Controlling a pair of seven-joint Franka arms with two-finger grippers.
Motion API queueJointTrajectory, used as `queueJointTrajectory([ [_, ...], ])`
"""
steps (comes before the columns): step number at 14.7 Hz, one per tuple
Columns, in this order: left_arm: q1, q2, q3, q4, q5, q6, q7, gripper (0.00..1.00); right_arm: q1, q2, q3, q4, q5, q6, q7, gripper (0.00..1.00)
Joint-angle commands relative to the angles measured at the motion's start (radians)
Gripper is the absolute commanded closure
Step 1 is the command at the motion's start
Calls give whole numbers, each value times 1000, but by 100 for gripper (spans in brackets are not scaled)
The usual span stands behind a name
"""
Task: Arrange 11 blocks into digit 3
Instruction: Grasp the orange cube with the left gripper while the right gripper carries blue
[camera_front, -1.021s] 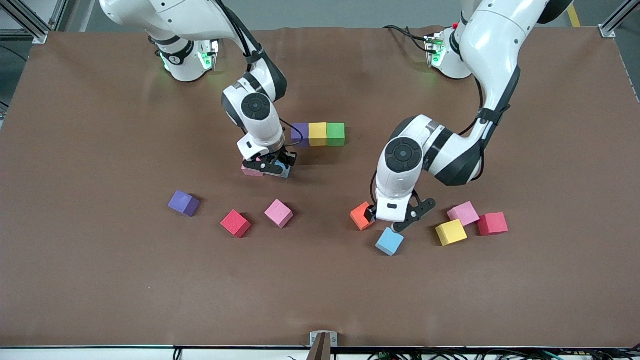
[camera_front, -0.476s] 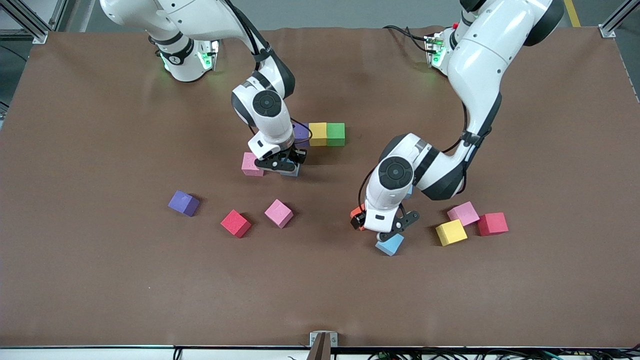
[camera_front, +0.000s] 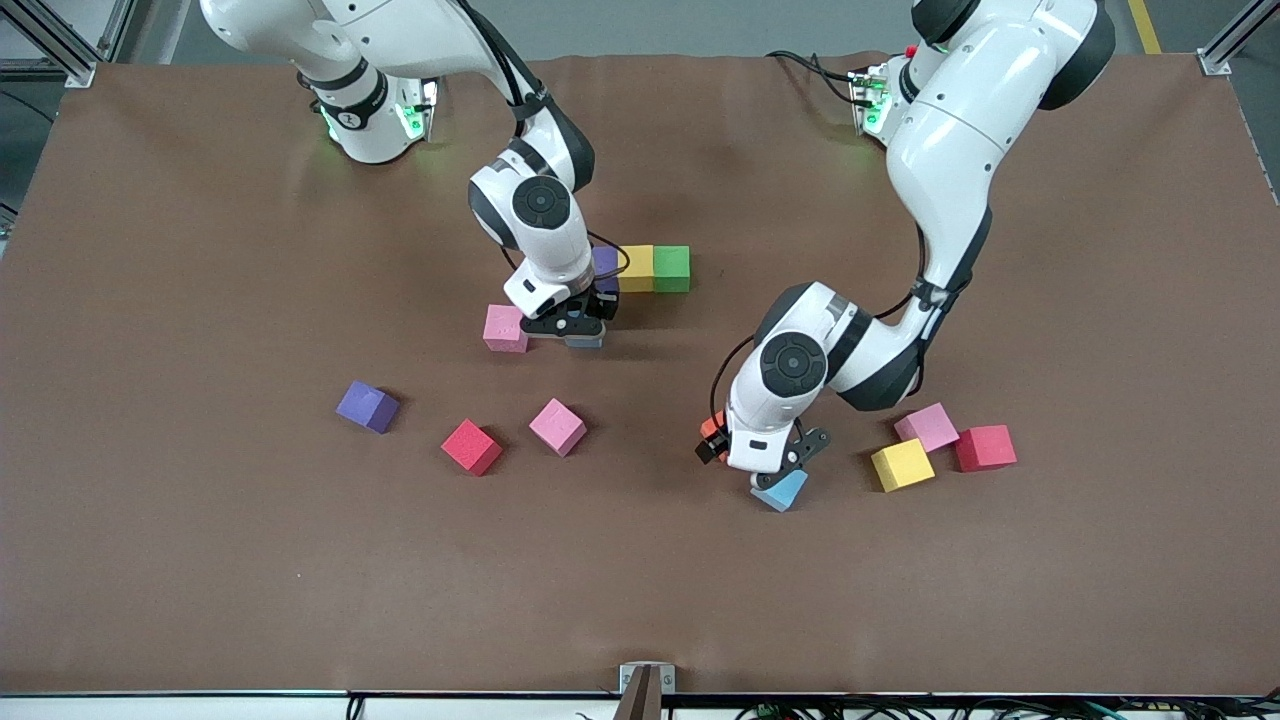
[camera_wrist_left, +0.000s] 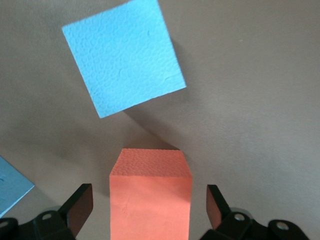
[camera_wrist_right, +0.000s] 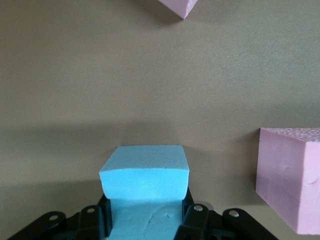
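A row of purple (camera_front: 604, 262), yellow (camera_front: 636, 267) and green (camera_front: 671, 267) blocks lies mid-table. My right gripper (camera_front: 575, 325) (camera_wrist_right: 145, 220) is shut on a light blue block (camera_wrist_right: 145, 180), low beside the row's purple end. A pink block (camera_front: 505, 328) (camera_wrist_right: 290, 175) lies next to it. My left gripper (camera_front: 750, 455) (camera_wrist_left: 150, 205) is open, its fingers astride the orange block (camera_front: 712, 428) (camera_wrist_left: 150, 195) without touching it. Another light blue block (camera_front: 782, 490) (camera_wrist_left: 123, 62) lies just nearer the camera.
Loose purple (camera_front: 367, 406), red (camera_front: 471, 446) and pink (camera_front: 557, 426) cubes lie toward the right arm's end. Pink (camera_front: 927, 425), yellow (camera_front: 902, 464) and red (camera_front: 985, 447) cubes cluster toward the left arm's end. A further light blue corner (camera_wrist_left: 10, 187) shows in the left wrist view.
My right gripper has carried the light blue block away from the pink block toward the purple one. My left gripper has shifted over the orange block, which now sits between its fingers.
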Motion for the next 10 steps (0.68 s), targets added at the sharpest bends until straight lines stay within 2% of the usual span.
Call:
queueJointTrajectory([
  [1, -4, 30, 0, 30, -23, 1, -19, 0, 14, 13, -1, 6, -9, -34, -14, 96],
  [2, -6, 39, 0, 32, -39, 1, -19, 0, 14, 13, -1, 6, -10, -34, -14, 96],
  [3, -4, 43, 0, 32, -52, 18, -19, 5, 14, 13, -1, 6, -9, -36, -14, 96],
  [4, -4, 47, 0, 32, -62, 34, -19, 16, 14, 13, -1, 6, -10, -37, -16, 96],
  [6, -6, 46, 0, 32, -62, 34, -10, 54, 15, 10, -1, 6, -10, -58, -20, 96],
  [7, -6, 44, 0, 32, -64, 34, -11, 66, 15, 10, -1, 13, -10, -63, -20, 96],
  [8, -9, 40, -2, 32, -64, 34, -13, 73, 15, 11, -1, 21, -10, -65, -22, 96],
  [10, -14, 21, -3, 32, -59, 21, -11, 78, 17, 11, -1, 25, -9, -62, -33, 96],
])
